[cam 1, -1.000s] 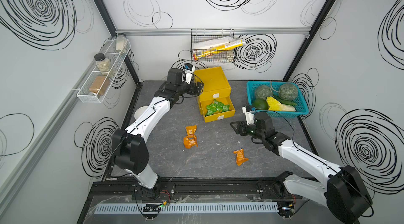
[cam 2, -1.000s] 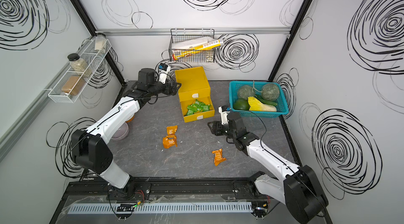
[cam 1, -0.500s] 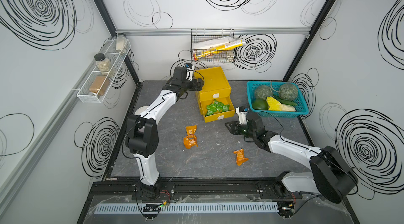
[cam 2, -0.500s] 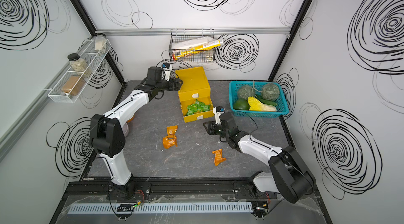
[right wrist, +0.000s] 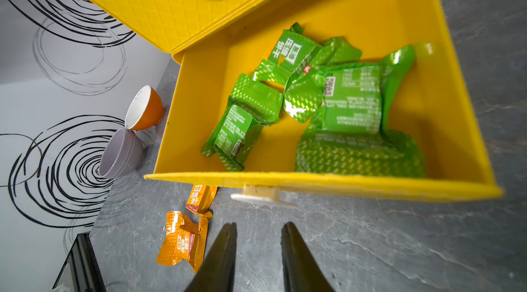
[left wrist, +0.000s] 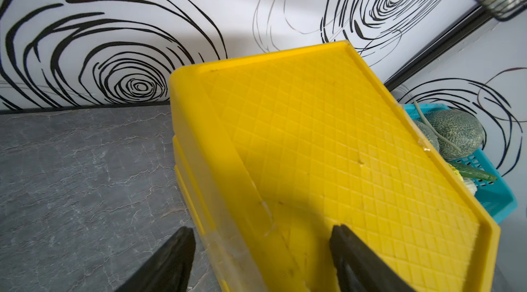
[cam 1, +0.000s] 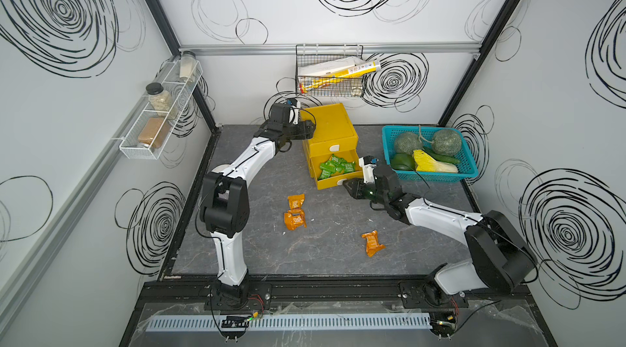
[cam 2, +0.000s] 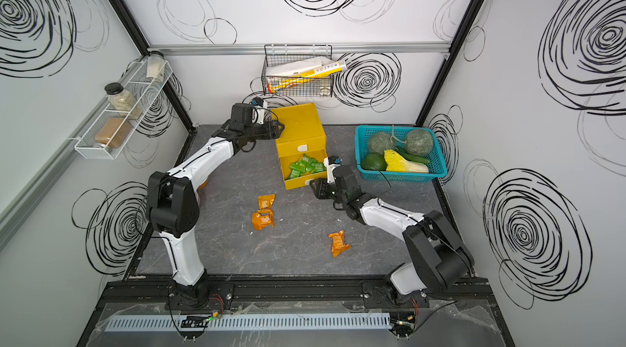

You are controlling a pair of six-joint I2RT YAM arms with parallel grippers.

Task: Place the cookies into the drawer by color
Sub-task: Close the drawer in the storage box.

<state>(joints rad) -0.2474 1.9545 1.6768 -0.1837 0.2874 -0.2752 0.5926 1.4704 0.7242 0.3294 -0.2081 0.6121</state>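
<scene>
Right gripper (right wrist: 259, 226): fingers (right wrist: 222, 250) drawn near together with a narrow gap between them and nothing in it. The tips are well above the bare grey table (right wrist: 399, 247), at about the height of the drawer front.

Straight ahead of the tips, just beyond and not touching, is the white tab handle (right wrist: 263, 195) on the front wall of the open drawer (right wrist: 356, 188). The tab's long axis runs along the drawer front, crosswise to the fingers. The right arm is much the nearer to it. The coming move looks to turn on that short gap: pinch the tab or push it in, probably to shut this drawer. That is a guess.

Inside the open drawer is a heap of green packets (right wrist: 350, 99), crinkled foil. One shows large white Chinese characters, turned too far for me to read. Two others show small print and square codes on their backs.

Left gripper (left wrist: 261, 227): fingers (left wrist: 171, 262) spread wide, astride the top edge of the yellow chest (left wrist: 328, 133). One is outside the side wall, the other over the quilted lid. I cannot tell whether either presses the plastic. In both top views it sits at the middle of the chest's left upper edge, probably to steady it.

Orange packets are all out on the table. Two lie close together (cam 1: 296, 201) (cam 1: 295, 220) in front of the drawer. A third (cam 1: 372, 243) lies apart, toward the right arm's base. White characters on a red patch show in the right wrist view (right wrist: 182, 243), not legible to me. No black packet is in view.
</scene>
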